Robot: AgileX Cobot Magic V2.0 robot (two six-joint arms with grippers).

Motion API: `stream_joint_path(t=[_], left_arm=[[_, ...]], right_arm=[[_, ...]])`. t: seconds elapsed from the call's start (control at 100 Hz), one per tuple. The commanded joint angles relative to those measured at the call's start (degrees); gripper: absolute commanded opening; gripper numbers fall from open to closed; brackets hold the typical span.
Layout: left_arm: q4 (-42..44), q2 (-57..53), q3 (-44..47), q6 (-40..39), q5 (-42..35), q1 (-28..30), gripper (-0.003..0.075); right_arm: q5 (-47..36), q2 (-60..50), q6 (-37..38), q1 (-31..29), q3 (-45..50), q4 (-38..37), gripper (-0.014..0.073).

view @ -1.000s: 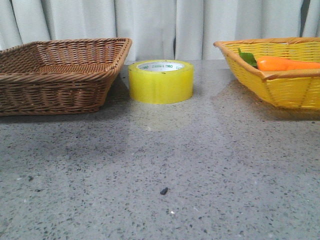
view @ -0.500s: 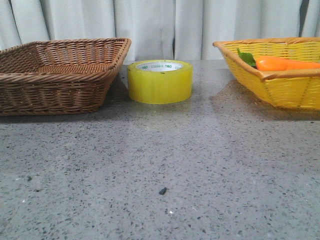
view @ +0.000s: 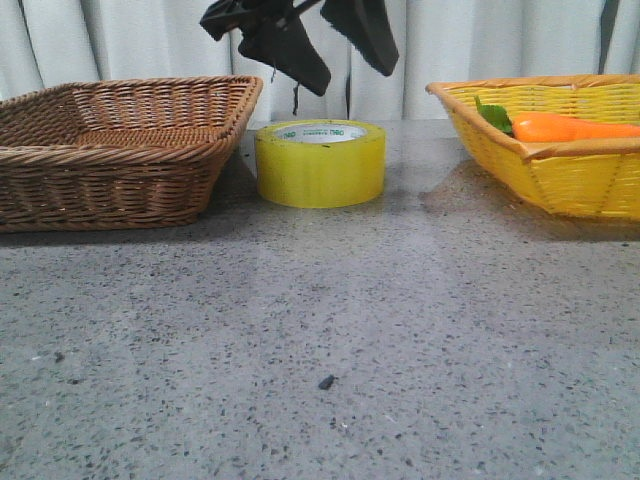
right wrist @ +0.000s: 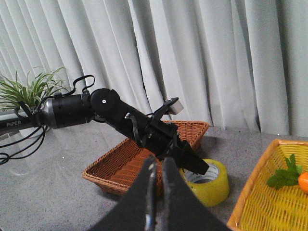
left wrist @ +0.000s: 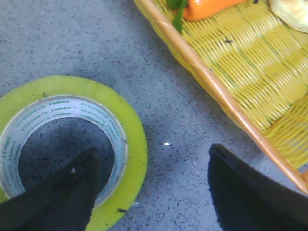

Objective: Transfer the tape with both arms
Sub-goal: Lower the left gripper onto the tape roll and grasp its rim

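Observation:
The tape point(view: 320, 163), a wide yellow roll with a white core, lies flat on the grey table between two baskets. My left gripper point(view: 355, 76) hangs open just above it. In the left wrist view the left gripper point(left wrist: 151, 190) straddles the right wall of the tape point(left wrist: 132, 139): one finger point(left wrist: 57, 197) is over the core hole, the other outside the roll. It holds nothing. My right gripper point(right wrist: 158, 166) is shut and empty, raised well back from the tape point(right wrist: 214, 190). It is out of the front view.
A brown wicker basket point(view: 120, 150) stands left of the tape. A yellow basket point(view: 560, 170) holding an orange carrot point(view: 570, 127) stands on the right, close to the left gripper's outer finger in the left wrist view point(left wrist: 231, 72). White curtains hang behind. A plant point(right wrist: 29, 91) stands far off.
My left gripper has come down into the front view above the tape, jaws open. The tape and baskets have not moved.

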Motion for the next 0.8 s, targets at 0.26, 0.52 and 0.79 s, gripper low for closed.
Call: stream_joint_path(t=[0.26,0.52,0.79], left_arm=[[-1.38,1.93,-2.25,-1.34,-6.68,-0.65,0.0442],[-1.62,4.02,-2.25,-1.34,-7.43,-0.73,0.0441],[-3.05,5.88,-2.25,-1.26,-6.94,-1.04,0.0279]], right_arm=[[-0.99,1.71,-0.13,-0.17,-1.16,0.35,-0.0055],[1.22,1.71,-0.13,-0.17,-1.16,0.35,-0.0055],[1.36,1.71,-0.13,-0.17,-1.16,0.35,-0.0056]])
